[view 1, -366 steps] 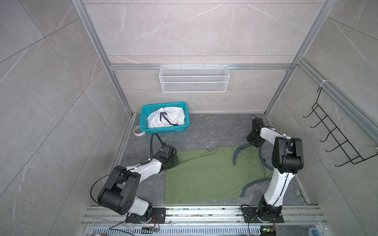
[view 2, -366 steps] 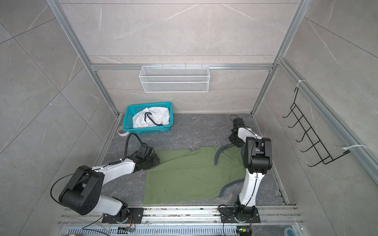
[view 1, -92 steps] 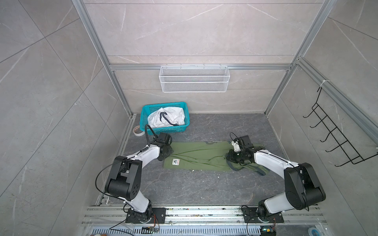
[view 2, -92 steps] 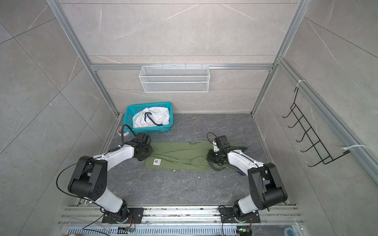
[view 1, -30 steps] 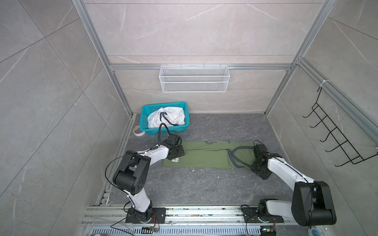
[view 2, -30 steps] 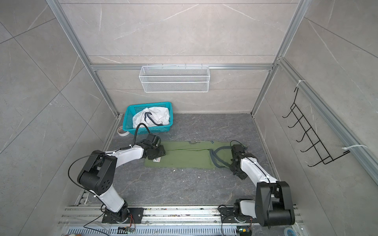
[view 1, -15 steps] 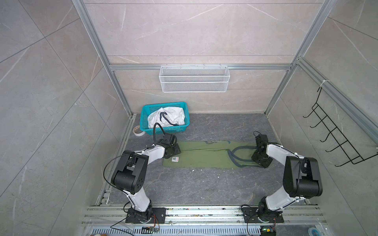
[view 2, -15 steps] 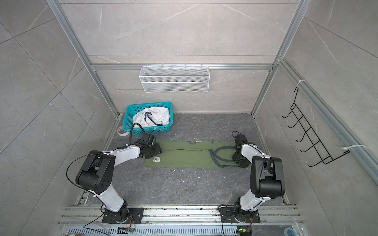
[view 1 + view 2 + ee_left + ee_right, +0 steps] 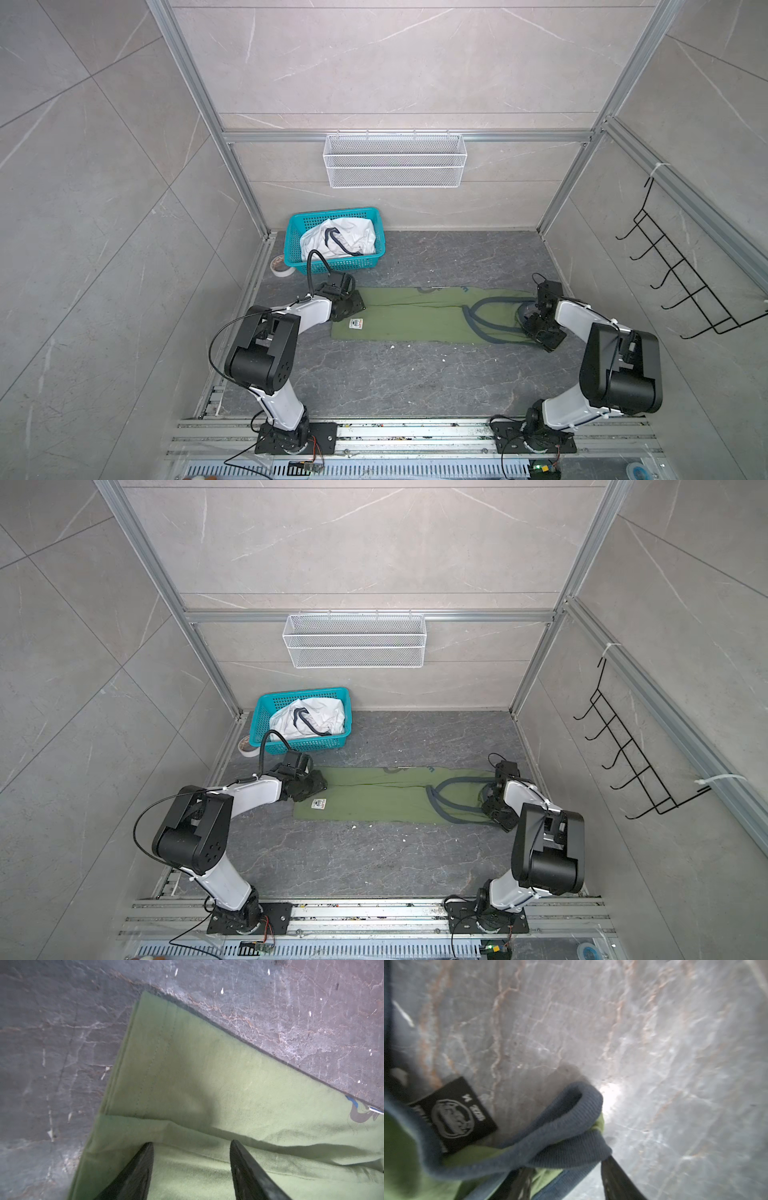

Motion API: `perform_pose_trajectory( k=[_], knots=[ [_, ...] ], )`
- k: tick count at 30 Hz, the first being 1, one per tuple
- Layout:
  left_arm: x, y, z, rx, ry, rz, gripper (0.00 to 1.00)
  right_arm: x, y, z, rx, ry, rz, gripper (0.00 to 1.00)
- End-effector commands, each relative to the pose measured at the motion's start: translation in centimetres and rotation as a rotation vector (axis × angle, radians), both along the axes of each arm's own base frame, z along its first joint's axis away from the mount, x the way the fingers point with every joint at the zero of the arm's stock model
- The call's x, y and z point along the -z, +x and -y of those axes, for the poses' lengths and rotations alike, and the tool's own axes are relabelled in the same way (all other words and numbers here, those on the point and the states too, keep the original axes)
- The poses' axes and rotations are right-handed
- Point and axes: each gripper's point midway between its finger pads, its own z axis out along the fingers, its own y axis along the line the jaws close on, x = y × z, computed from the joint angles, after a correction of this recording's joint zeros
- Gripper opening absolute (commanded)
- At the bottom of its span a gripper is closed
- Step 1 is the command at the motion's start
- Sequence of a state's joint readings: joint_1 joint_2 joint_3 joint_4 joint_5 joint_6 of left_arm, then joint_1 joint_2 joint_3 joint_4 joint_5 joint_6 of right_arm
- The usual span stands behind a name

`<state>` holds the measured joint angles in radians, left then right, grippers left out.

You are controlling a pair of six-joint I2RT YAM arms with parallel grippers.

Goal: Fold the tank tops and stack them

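In both top views I see the olive tank top [image 9: 407,324] lying flat as a long folded band on the dark stone floor [image 9: 415,386], stretched between my two arms. The left gripper [image 9: 353,305] sits low on the hem end, a small white tag [image 9: 355,323] just beside it. The right gripper [image 9: 530,322] sits at the far end, among the loops of grey trim [image 9: 478,324]. Just beyond the left gripper stands a teal basket [image 9: 332,266] with the white tank top [image 9: 345,241] crumpled inside, well apart from the right gripper.

The left wrist view shows the left gripper [image 9: 191,1142] with its fingers [image 9: 137,1174] spread over the olive tank top [image 9: 207,1074], the folded corner just ahead of the tips and nothing pinched between them.

The right wrist view, blurred, shows the right gripper [image 9: 566,1167] with its fingers [image 9: 618,1180] apart. A bunched strap of grey trim [image 9: 560,1126] and green cloth lies at the tips, a black label [image 9: 454,1113] close beside it. I cannot tell whether the strap is gripped.
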<state>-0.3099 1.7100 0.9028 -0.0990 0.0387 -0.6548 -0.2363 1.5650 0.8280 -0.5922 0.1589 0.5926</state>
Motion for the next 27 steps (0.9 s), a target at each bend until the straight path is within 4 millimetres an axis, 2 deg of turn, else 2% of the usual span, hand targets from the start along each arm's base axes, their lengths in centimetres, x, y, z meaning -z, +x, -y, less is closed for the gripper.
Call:
perform_pose_trajectory(
  k=[1,5,10,12,19,23,27],
  knots=[
    [2.0,-1.5,-1.5,-0.038,0.018,-0.076,0.62,0.4,1.0,-1.4,-0.049,0.075,0.048,0.49],
    [2.0,-1.4,-1.6,-0.040,0.015,-0.075,0.62,-0.1,1.3,-1.0,-0.061,0.056,0.046,0.40],
    [2.1,-1.5,-2.0,-0.049,0.024,-0.081,0.62,-1.2,1.5,-0.2,-0.072,-0.014,0.041,0.21],
    [2.2,-1.5,-2.2,-0.056,0.032,-0.081,0.62,-1.5,1.7,0.0,-0.080,-0.038,0.034,0.19],
    [2.7,-2.0,-4.2,-0.109,0.051,-0.096,0.62,-2.4,3.8,-0.7,-0.133,-0.052,0.039,0.22],
    [3.1,-2.5,-5.8,-0.157,0.045,-0.111,0.62,-2.0,5.0,-1.8,-0.175,-0.030,0.024,0.29],
    [3.2,-2.9,-7.0,-0.189,0.052,-0.116,0.62,-2.4,5.3,-2.4,-0.195,-0.011,0.044,0.36]
  ],
)
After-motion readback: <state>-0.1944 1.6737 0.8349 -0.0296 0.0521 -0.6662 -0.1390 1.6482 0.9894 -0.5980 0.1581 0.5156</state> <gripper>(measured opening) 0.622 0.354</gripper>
